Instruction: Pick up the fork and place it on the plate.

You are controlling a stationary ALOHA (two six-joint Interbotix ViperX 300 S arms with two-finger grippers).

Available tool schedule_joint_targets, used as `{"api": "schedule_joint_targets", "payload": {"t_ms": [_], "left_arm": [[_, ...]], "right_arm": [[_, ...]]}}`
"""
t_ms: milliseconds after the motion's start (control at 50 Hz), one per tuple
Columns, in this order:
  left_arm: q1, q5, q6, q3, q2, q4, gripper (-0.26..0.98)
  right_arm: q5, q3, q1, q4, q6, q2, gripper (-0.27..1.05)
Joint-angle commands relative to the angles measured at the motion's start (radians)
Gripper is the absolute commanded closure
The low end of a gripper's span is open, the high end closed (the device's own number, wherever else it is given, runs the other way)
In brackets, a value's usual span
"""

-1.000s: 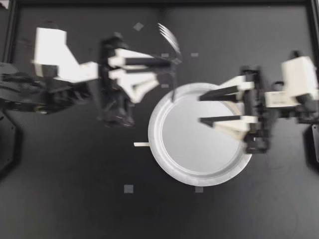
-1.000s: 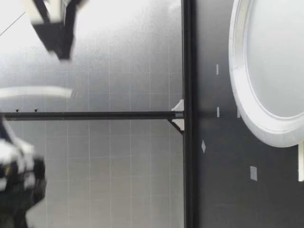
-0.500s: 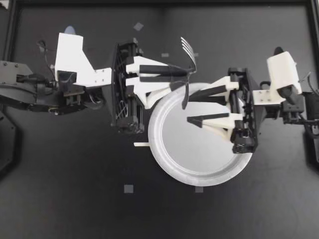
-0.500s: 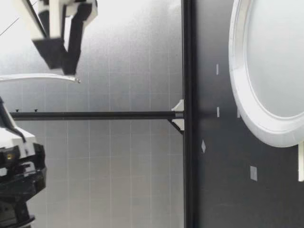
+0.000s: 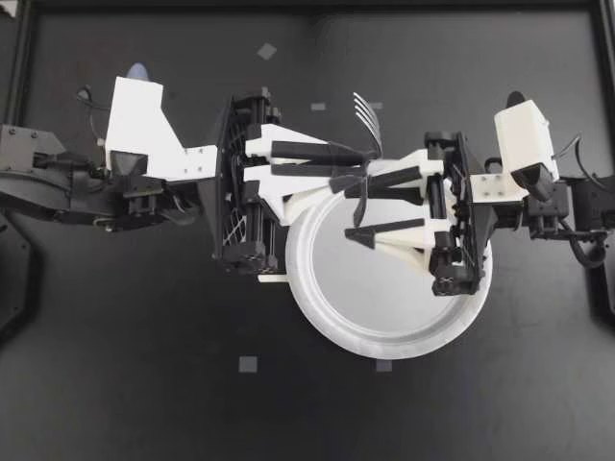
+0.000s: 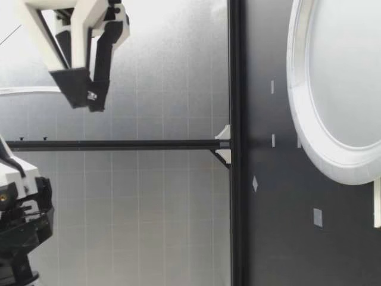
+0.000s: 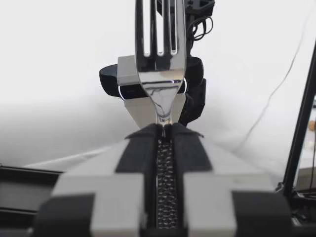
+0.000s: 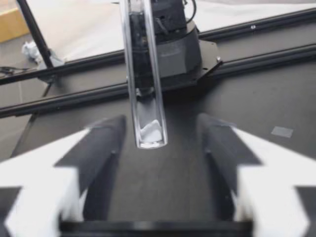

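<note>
My left gripper [image 5: 368, 160] has its fingers squeezed shut on the thin neck of the fork [image 5: 366, 113]. The fork is up in the air, with its handle end over the edge of the plate [image 5: 384, 348]. My right gripper [image 5: 344, 209] has its fingers wide open. The fork's handle hangs in the gap between them and touches neither finger.
</note>
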Motion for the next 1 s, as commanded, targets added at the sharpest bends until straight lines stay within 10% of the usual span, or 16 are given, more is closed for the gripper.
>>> {"api": "schedule_joint_targets", "payload": {"t_ms": [0,240,480,720,980], "left_arm": [[-0.002,-0.011,0.002,-0.014,-0.012,0.002,0.77],[-0.002,0.021,-0.003,-0.009,-0.018,0.002,0.76],[-0.002,0.118,0.000,-0.018,-0.029,0.002,0.52],[-0.002,0.129,-0.002,-0.009,-0.032,0.000,-0.16],[-0.002,0.129,0.008,0.052,-0.092,0.002,-0.17]], "right_arm": [[-0.003,-0.014,-0.003,-0.028,-0.003,-0.021,0.46],[-0.003,-0.015,-0.002,-0.064,-0.006,-0.048,1.00],[0.017,-0.014,-0.002,-0.064,0.002,-0.051,1.01],[0.026,-0.014,-0.002,-0.064,0.003,-0.064,1.01],[0.345,-0.008,-0.014,-0.060,0.006,-0.244,1.01]]}}
